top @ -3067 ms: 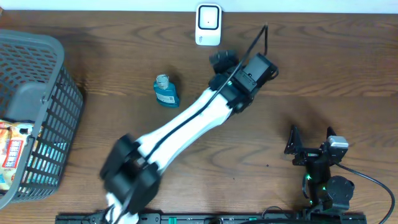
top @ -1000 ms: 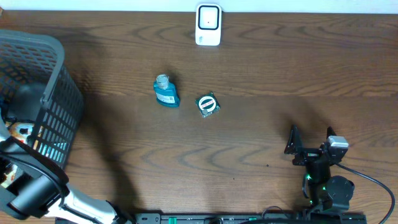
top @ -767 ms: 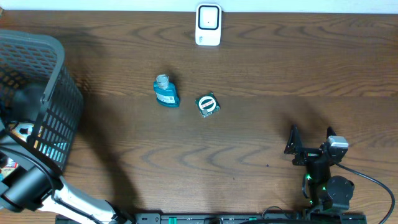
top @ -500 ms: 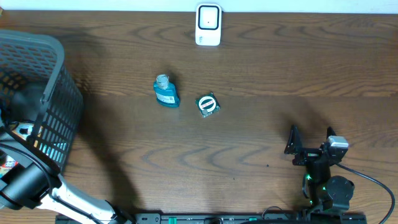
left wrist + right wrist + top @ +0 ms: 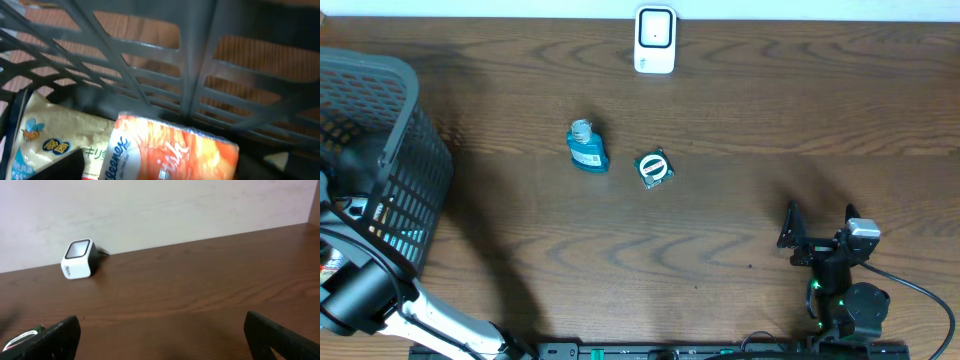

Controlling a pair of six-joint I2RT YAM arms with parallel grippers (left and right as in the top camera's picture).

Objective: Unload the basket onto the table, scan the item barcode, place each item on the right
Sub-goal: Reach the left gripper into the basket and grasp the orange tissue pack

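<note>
The white barcode scanner [image 5: 654, 40] with a dark face stands at the table's far edge; the right wrist view shows the scanner [image 5: 78, 259] too. My left arm [image 5: 360, 295] reaches into the grey basket [image 5: 405, 130]. There my left gripper [image 5: 165, 172] is open around an orange Kleenex pack [image 5: 175, 150]. One black finger [image 5: 57, 167] shows just left of the pack; the other shows just right of it. My right gripper [image 5: 818, 233] rests open near the front right, with nothing between its fingers [image 5: 52, 340].
A blue bottle [image 5: 587, 146] and a round green item [image 5: 654, 168] lie on the table's middle. A cream packet [image 5: 45, 137] lies beside the Kleenex pack against the basket's lattice wall [image 5: 200, 65].
Three seconds ago my left arm was stretched to the scanner; the green item now lies on the table and the arm is in the basket, having settled slightly this past second.
</note>
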